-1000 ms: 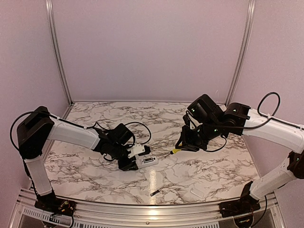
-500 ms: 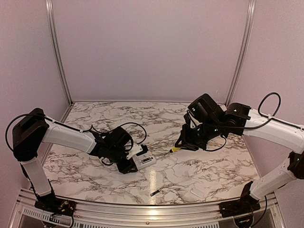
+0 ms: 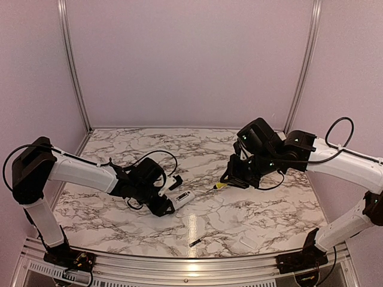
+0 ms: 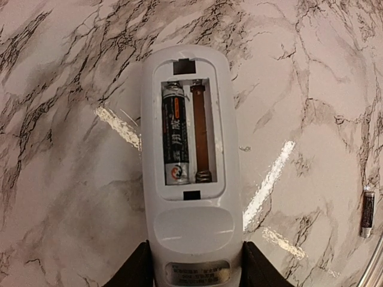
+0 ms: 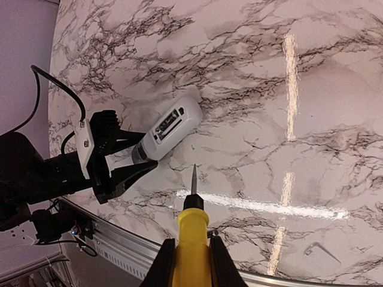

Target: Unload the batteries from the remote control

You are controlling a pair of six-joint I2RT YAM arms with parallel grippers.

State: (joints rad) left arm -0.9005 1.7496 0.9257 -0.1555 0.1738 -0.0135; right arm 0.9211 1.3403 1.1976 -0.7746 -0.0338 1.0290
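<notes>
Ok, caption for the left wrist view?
Left hand grips the remote control, cover off: one battery in its bay, the other slot bare, a second battery loose on the marble table.

Remote control (image 4: 192, 221) in the left hand (image 4: 195, 270), seated battery (image 4: 175, 137) in its bay, loose battery (image 4: 367, 213) on the table (image 4: 311, 89)

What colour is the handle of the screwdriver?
Yellow. The screwdriver handle shows best in the right wrist view.
</notes>
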